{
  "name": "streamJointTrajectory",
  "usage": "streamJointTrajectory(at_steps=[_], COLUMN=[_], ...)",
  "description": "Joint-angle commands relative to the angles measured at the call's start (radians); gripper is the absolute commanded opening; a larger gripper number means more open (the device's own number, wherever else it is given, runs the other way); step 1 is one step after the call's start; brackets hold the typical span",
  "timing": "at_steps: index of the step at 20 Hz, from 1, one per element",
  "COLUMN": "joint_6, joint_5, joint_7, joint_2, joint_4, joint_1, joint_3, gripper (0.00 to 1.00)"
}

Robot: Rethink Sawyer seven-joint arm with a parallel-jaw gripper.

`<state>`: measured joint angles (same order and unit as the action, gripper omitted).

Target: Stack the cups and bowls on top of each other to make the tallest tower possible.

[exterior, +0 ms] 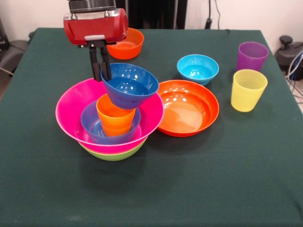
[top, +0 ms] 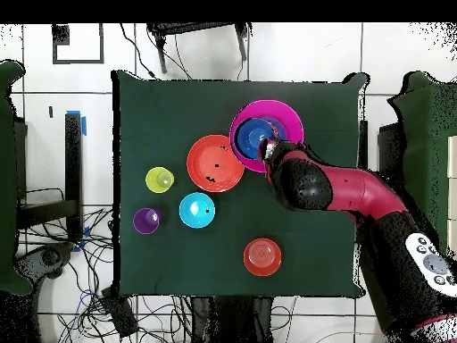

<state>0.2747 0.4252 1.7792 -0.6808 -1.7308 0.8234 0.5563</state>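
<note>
Item: tower (exterior: 110,124), left of centre in the front view — lime green bowl (exterior: 113,154), big pink bowl (exterior: 75,111), small blue bowl (exterior: 90,123), orange cup (exterior: 113,116).

Gripper (exterior: 101,71): fingers closed on the left rim of a dark blue bowl (exterior: 130,85), tilted, resting on the cup's mouth.

Risk: released off-centre, the bowl likely slides off or tips the cup — a one-sided rim hold gives poor levelling.
</note>
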Motion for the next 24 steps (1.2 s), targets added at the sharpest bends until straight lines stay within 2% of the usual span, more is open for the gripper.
streamJointTrajectory(at_steps=[1,24], joint_6=[0.048,0.042], joint_5=[0.079,0.088], joint_7=[-0.081,-0.087], joint_2=[0.002,0.018], joint_4=[0.020,0.033], joint_1=[-0.001,0.000], joint_3=[0.029,0.033], gripper=[0.00,0.00])
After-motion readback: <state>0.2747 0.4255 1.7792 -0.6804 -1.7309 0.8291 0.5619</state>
